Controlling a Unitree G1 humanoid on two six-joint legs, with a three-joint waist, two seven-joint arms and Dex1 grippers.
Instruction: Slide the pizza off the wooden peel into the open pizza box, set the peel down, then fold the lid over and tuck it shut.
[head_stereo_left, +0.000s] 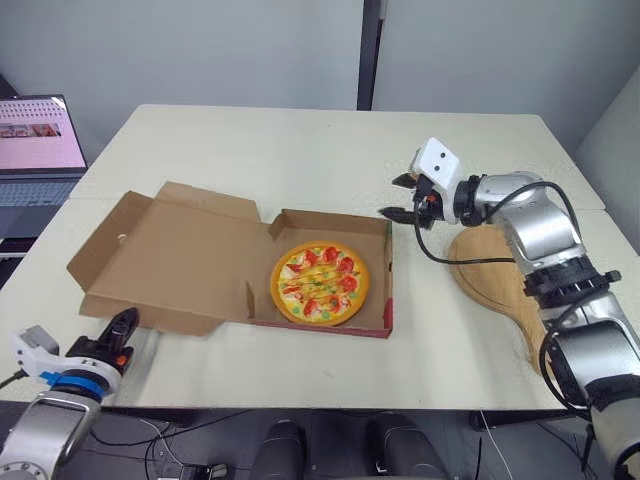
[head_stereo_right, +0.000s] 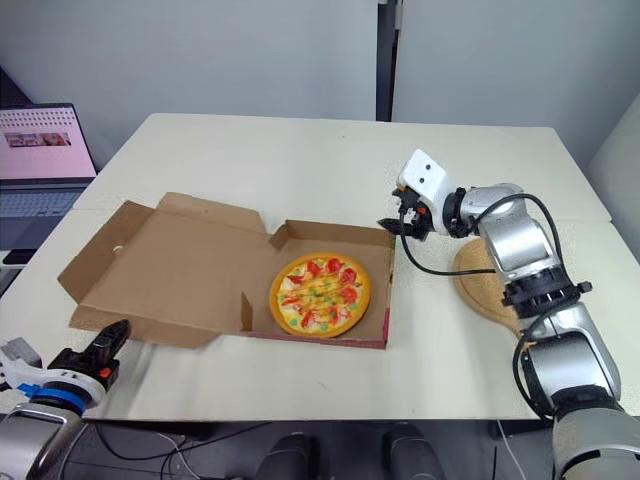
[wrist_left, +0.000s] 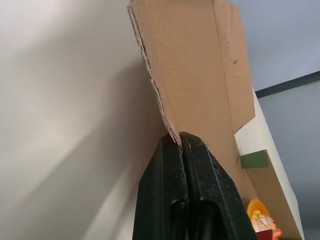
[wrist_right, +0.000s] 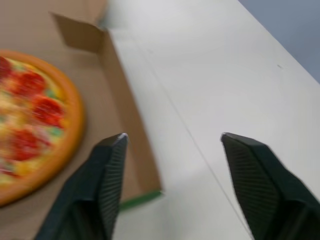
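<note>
**Q:** Where is the pizza (head_stereo_left: 320, 283)?
**A:** It lies flat in the tray of the pizza box (head_stereo_left: 388, 280), near the middle of the table (head_stereo_left: 300, 150), toward its near edge. The lid (head_stereo_left: 185, 255) is folded fully open toward the table's left edge.

**Q:** And the peel (head_stereo_left: 487, 268)?
**A:** It lies flat at the table's right edge, apart from the box, with nothing on it.

**Q:** What is the status of the right gripper (head_stereo_left: 393, 197)?
**A:** Its fingers are spread wide and hold nothing. It hovers just beside the far right corner of the box.

**Q:** And the left gripper (head_stereo_left: 126, 325)?
**A:** Its fingers are pressed together at the table's near left corner. The tips are at the lid's near flap, but contact cannot be confirmed.

**Q:** What else is there?
**A:** A laptop (head_stereo_left: 35, 140) stands beyond the table's left edge.
</note>
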